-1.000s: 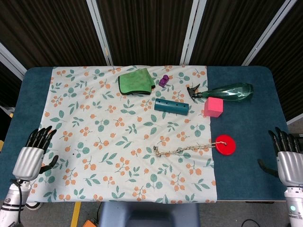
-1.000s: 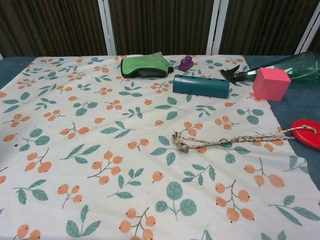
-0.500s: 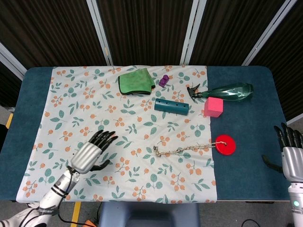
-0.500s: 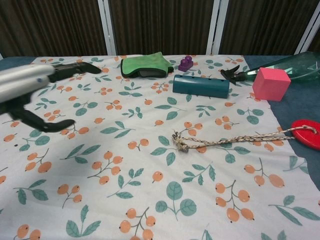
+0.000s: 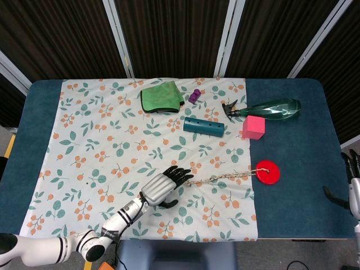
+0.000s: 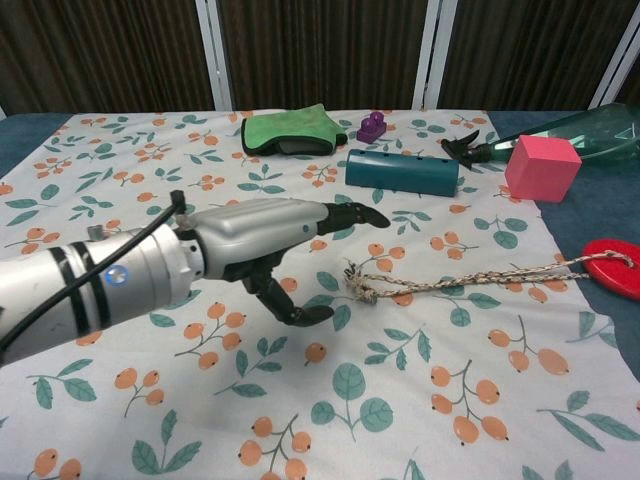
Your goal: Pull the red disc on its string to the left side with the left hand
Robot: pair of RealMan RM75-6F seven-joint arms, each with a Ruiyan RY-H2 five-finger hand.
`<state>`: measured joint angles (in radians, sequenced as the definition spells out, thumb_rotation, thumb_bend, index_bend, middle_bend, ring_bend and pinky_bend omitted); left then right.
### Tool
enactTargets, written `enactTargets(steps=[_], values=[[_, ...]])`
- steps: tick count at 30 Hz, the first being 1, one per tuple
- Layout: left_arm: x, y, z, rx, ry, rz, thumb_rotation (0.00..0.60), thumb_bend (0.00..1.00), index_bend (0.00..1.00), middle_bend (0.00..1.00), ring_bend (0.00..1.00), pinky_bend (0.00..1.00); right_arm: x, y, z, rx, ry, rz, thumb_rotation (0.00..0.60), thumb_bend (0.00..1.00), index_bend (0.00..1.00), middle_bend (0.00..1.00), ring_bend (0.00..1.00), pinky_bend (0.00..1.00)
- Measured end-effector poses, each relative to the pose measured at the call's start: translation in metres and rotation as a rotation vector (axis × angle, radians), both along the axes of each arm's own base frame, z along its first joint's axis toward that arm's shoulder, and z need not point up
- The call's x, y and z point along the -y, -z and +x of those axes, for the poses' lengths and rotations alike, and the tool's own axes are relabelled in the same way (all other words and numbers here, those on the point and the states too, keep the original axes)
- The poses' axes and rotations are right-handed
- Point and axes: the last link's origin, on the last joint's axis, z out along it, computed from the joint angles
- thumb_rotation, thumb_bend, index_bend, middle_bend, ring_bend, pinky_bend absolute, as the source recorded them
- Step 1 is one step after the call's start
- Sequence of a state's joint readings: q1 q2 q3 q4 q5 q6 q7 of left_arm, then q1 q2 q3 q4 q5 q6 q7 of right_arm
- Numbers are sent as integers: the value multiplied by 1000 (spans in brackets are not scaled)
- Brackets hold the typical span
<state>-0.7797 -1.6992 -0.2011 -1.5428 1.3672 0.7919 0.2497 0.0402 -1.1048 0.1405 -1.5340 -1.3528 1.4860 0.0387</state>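
Observation:
The red disc lies at the right edge of the floral cloth, partly on the blue table. Its braided string runs left to a knotted end. My left hand hovers open just left of that knot, fingers spread and pointing toward it, holding nothing. My right hand shows only at the far right edge of the head view, off the table, fingers apart and empty.
A teal block, pink cube, green spray bottle, green cloth and small purple piece lie across the back of the table.
My left hand has swept from the front left table edge rightward across the cloth to just beside the string's knot. The right hand has drawn further right, nearly out of view.

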Motion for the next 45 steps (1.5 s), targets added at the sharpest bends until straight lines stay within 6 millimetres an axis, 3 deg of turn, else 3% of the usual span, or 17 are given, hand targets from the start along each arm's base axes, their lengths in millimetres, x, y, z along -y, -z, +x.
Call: enactTargets(steps=[10, 22, 32, 37, 45], values=[[-18, 29, 22, -53, -5, -13, 600, 367, 7, 0, 0, 52, -2, -4, -7, 16, 10, -17, 600, 358, 0, 0, 0, 0], [-29, 53, 28, -114, -35, -17, 600, 381, 140, 0, 0, 56, -3, -7, -15, 23, 26, -31, 600, 358, 0, 0, 0, 0], [-35, 57, 28, -118, -53, -8, 600, 404, 260, 0, 0, 56, -1, -6, -16, 24, 28, -27, 600, 357, 0, 0, 0, 0], [-36, 56, 27, -102, -65, -1, 600, 433, 377, 9, 0, 62, -2, -6, -18, 22, 37, -28, 600, 357, 0, 0, 0, 0], [-37, 56, 29, -74, -68, 1, 600, 450, 444, 29, 0, 66, 0, -3, -18, 20, 38, -18, 600, 358, 0, 0, 0, 0]])
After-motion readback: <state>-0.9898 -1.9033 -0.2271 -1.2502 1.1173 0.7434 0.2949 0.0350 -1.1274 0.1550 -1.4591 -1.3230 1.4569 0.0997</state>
